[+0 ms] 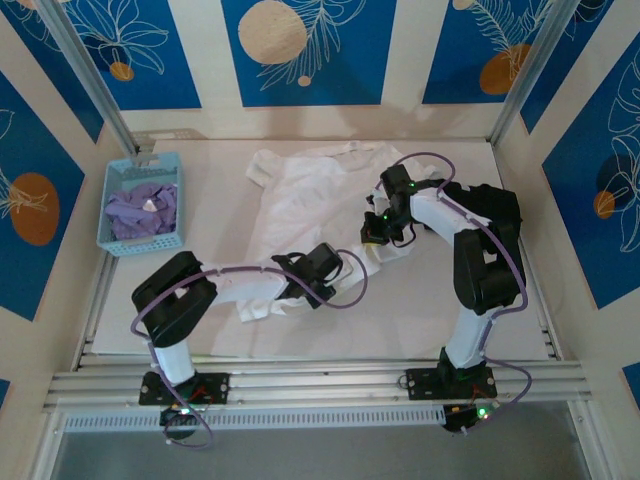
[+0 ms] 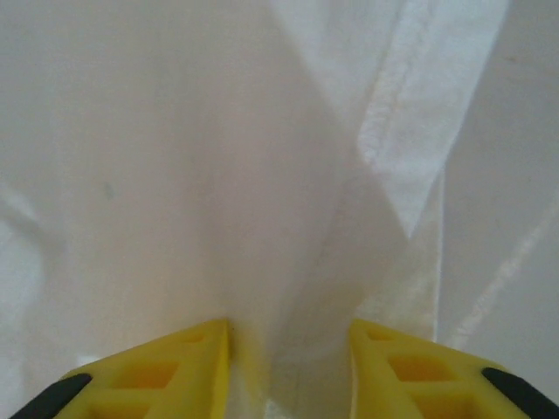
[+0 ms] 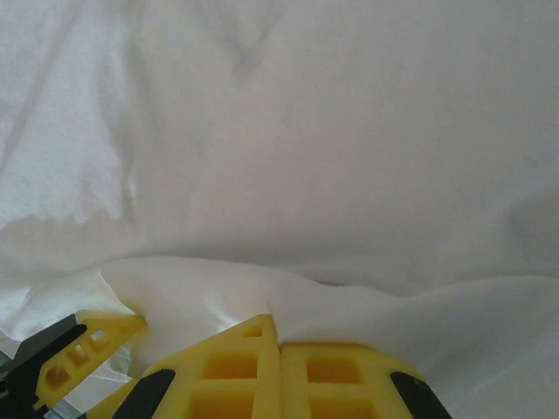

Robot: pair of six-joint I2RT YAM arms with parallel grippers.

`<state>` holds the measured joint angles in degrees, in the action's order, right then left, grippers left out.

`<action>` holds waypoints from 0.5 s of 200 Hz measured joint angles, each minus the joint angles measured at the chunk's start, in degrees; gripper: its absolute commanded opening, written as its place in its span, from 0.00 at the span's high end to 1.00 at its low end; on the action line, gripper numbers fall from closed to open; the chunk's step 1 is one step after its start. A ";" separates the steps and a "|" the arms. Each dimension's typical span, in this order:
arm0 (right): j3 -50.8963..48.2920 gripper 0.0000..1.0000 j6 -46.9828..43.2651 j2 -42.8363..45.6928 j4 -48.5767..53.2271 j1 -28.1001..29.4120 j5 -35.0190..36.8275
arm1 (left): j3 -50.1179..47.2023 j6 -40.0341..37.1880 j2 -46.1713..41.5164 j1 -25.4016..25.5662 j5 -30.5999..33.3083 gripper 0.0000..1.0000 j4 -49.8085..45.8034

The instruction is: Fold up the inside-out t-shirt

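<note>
Inside-out t-shirt (image 1: 300,200) on table (image 1: 215,190) (blue walls (image 1: 300,50)), in clenched right pincer (image 3: 279,332); left pincer (image 2: 290,336) parted.

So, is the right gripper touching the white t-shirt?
Touching. The right wrist view shows the t-shirt bunched up at the closed tips of the right gripper.

The table (image 1: 530,290) is a pale, off-white flat surface with metal rails (image 1: 320,385) running along its near edge. A white t-shirt (image 1: 300,205) lies rumpled across its middle, reaching from close to the far edge down toward the near one, its cloth creased and doubled over in places. A blue basket (image 1: 145,159) stands on the table at the far left, near the left side and apart from the shirt, with a strip of tabletop between them.
</note>
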<state>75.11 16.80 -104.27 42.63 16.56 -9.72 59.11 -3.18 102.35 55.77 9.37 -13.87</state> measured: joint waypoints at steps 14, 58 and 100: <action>0.00 0.95 0.00 0.00 0.00 -0.07 0.00 | 0.39 0.04 0.00 -0.15 0.37 0.74 0.00; 0.00 0.94 -0.39 0.00 0.00 -0.09 0.00 | 1.03 -0.17 0.00 -1.33 0.04 0.94 1.09; 0.00 0.94 -0.39 0.02 0.04 -0.20 0.48 | 1.60 0.94 -0.48 -3.19 -2.64 1.00 1.55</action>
<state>75.11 16.40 -104.25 42.68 16.36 -9.23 60.71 -2.24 101.86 52.58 6.72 -12.32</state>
